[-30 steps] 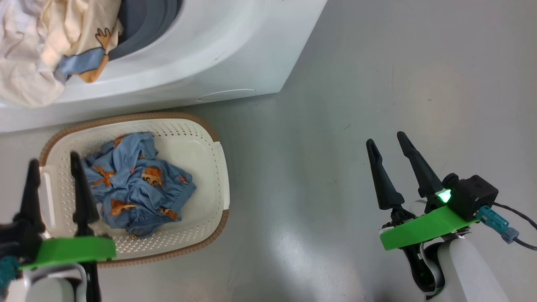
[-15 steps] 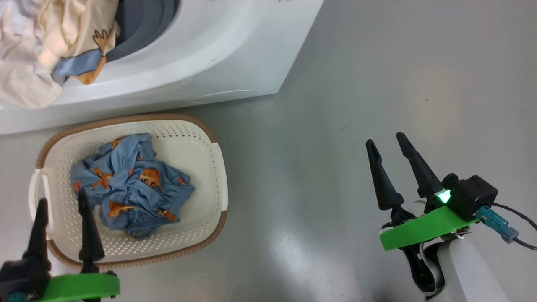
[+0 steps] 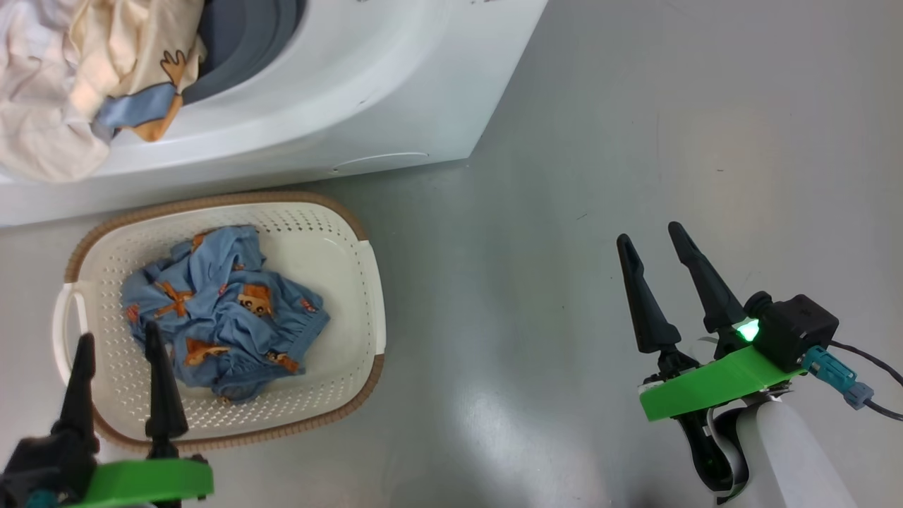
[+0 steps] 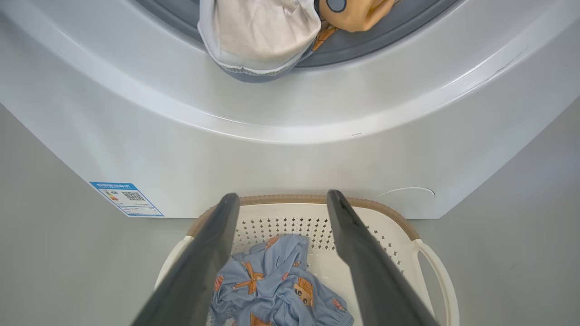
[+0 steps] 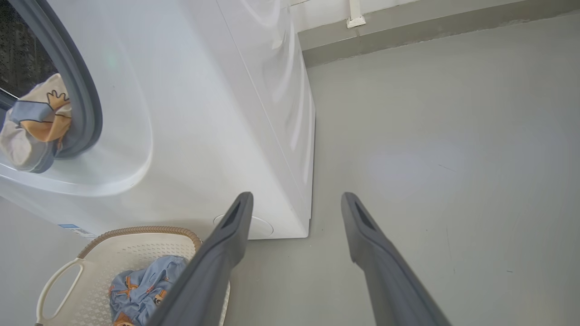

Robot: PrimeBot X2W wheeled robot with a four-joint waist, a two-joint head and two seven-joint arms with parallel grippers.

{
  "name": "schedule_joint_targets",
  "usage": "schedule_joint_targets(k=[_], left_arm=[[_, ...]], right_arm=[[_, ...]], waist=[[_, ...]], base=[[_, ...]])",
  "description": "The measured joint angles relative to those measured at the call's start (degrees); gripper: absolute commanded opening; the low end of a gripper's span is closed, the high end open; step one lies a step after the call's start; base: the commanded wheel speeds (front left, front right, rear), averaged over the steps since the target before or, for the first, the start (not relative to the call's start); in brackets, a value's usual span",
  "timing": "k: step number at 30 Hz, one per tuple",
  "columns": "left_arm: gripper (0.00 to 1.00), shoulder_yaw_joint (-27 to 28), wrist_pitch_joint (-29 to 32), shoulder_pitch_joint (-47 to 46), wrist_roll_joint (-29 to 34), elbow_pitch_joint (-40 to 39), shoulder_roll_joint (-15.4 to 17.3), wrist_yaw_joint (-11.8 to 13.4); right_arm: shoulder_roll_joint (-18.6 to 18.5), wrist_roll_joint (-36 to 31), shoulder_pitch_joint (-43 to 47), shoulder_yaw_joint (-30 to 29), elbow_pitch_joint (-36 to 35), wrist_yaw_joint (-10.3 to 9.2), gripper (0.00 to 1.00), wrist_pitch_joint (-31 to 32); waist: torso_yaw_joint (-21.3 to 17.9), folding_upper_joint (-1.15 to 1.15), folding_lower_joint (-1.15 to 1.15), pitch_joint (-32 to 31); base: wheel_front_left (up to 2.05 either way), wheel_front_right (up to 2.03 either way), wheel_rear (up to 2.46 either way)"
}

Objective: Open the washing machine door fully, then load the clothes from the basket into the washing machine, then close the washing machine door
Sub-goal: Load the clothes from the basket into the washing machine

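Head view: high up, aimed steeply down at floor [image 3: 635, 141], basket [image 3: 338, 331] and lower front of washing machine [image 3: 395, 92]. Left wrist view: low, close above basket, facing machine's front. Right wrist view: off to the right, looking along machine's side panel. All 3 views share basket and machine.

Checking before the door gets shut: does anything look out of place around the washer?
Yes. A cream garment hangs out of the washing machine opening, draped over the grey gasket and front lip; it would likely get pinched.
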Motion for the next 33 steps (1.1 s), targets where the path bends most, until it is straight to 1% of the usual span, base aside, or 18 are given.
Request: schedule_joint_targets(k=[3,6,13,17,20,26,27,29,33], left_arm=[[1.00,-0.2,0.0,-1.6,0.0,-0.2,0.0,0.0],[1.00,-0.2,0.0,-6.0,0.1,-0.2,0.2,-1.0],[1.00,-0.2,0.6,-11.4,0.2,0.5,1.6,-1.1],[1.00,-0.2,5.2,-14.7,-0.9,0.9,1.9,-1.1],[1.00,-0.5,9.3,-17.6,-2.4,1.2,2.7,-2.0],[1.00,-1.5,15.8,-23.8,-3.8,2.9,3.5,-2.1],[1.00,-1.5,15.8,-23.8,-3.8,2.9,3.5,-2.1],[1.00,-1.2,18.8,-26.3,-5.6,5.0,3.4,-2.1],[1.00,0.1,21.6,-29.5,-7.4,8.8,3.5,-1.7]], right_arm=[[0.0,0.0,0.0,0.0,0.0,0.00,1.00,0.0],[0.0,0.0,0.0,-0.1,0.1,0.00,1.00,0.0],[0.1,0.0,0.1,-0.2,0.1,0.00,1.00,0.0],[0.1,0.0,0.1,-0.2,0.1,0.00,1.00,0.0],[0.1,0.0,0.1,-0.2,0.1,0.00,1.00,0.0],[0.2,0.0,0.1,-0.1,0.1,0.00,1.00,0.0],[0.2,0.0,0.1,-0.1,0.1,0.00,1.00,0.0],[0.3,0.1,0.1,-0.1,0.0,0.00,1.00,0.0],[0.3,0.1,0.1,-0.1,0.0,0.00,1.00,0.0]], waist=[[0.1,0.00,0.00,-0.2],[0.3,0.00,0.00,-0.5],[0.0,0.00,0.00,-1.2],[0.0,0.00,0.00,-1.4],[0.0,0.00,0.00,-1.4],[-0.3,0.00,0.00,-1.3],[-0.3,0.00,0.00,-1.3],[-0.6,0.00,0.00,-1.1],[-1.0,0.00,0.00,-0.7]], base=[[0.00,0.00,0.00],[0.00,0.00,0.00],[0.00,0.00,0.00],[0.00,0.00,0.00],[0.00,0.00,0.00],[0.00,0.00,0.00],[0.00,0.00,0.00],[0.00,0.00,0.00],[0.00,0.00,0.00]])
